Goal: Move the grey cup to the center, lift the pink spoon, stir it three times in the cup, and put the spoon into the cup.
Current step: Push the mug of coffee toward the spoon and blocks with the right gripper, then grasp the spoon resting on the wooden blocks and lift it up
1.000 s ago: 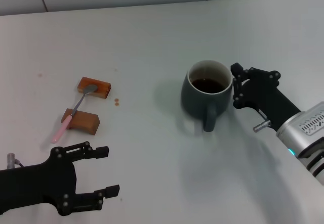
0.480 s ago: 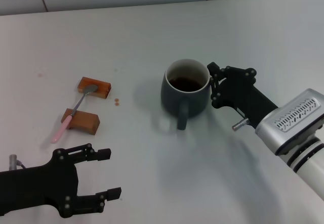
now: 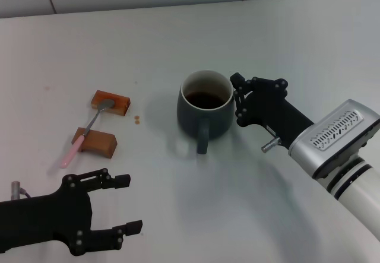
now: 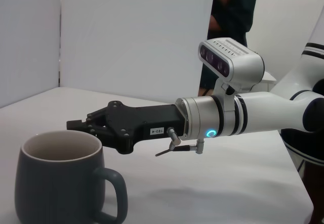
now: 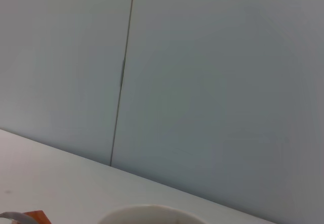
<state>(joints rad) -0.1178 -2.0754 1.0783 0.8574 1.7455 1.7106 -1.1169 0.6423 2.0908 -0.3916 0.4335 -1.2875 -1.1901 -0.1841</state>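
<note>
Grey cup (image 3: 205, 105) stands upright near the middle of the white table (image 3: 178, 31), loop handle turned toward the robot, pale inner wall showing, dark brown liquid filling the lower part; nothing else seen inside. Right gripper (image 3: 236, 100) sits right against the cup's right side at rim level, black fingers (image 3: 237, 79) pressed up to the wall; they are closed. The left wrist view shows that same gripper (image 4: 76, 126) reaching in just behind the cup's (image 4: 61, 178) rim. Pink spoon (image 3: 86, 132) lies well apart to the cup's left, propped across two brown blocks: metal bowl resting on the far block (image 3: 110, 102), shaft crossing the near block (image 3: 95, 142), pink handle end angled down to the tabletop. Left gripper (image 3: 122, 203) hovers low at the near left, short of the spoon, fingers spread wide, gripping nothing. A small brown spot (image 3: 136, 119) marks the table between blocks and cup.
</note>
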